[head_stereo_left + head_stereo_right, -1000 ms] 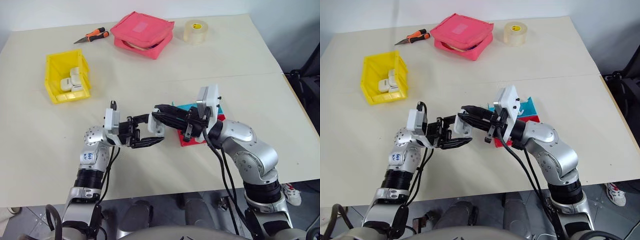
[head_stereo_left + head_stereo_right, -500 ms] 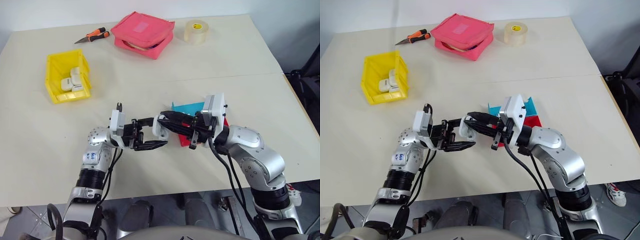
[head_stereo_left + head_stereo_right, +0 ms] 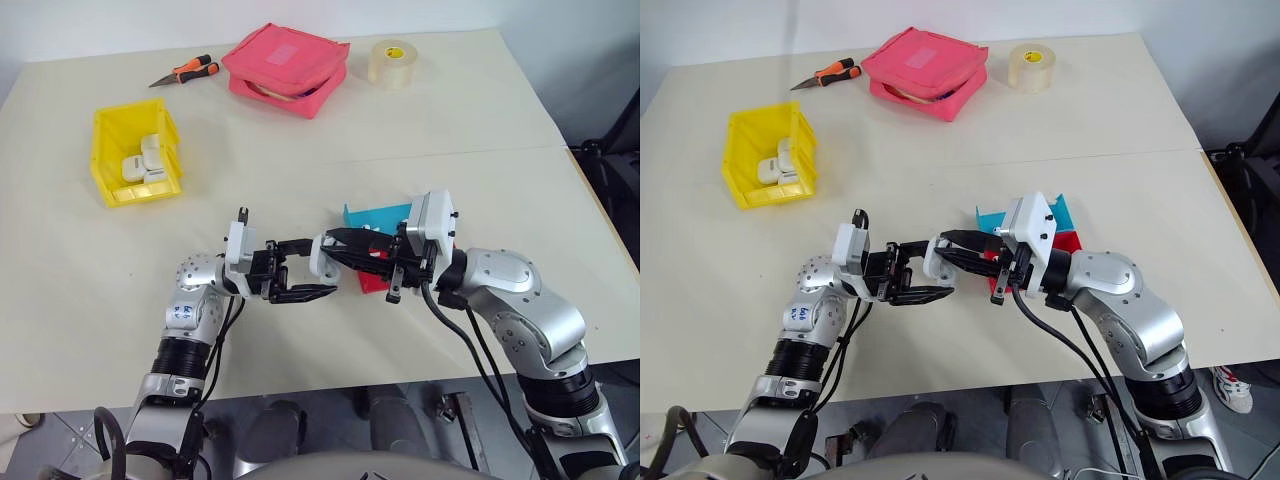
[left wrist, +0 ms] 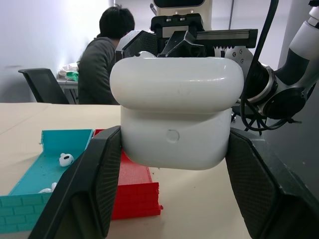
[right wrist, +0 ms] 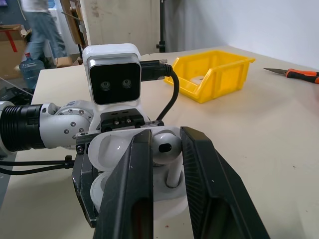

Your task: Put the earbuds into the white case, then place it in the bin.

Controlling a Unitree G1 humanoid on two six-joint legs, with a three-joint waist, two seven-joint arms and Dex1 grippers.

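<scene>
You've got a white case (image 4: 175,117), yellow bin (image 3: 134,153), pink pouch (image 3: 285,68), brick-patterned teal tray (image 4: 35,191) and red tray (image 4: 134,186).

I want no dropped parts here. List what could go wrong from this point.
1. The right hand pinches an earbud over the open case, which the left hand holds above the table. If the stem misses its socket, the earbud may fall.
2. More earbuds lie in the teal tray. A careless reach could knock it.

Beige table (image 3: 420,110): yellow bin (image 3: 133,155), pink pouch (image 3: 285,68), tape roll (image 3: 388,62), orange-handled cutters (image 3: 183,71), blue tray (image 3: 375,215), red tray (image 3: 372,282)
</scene>
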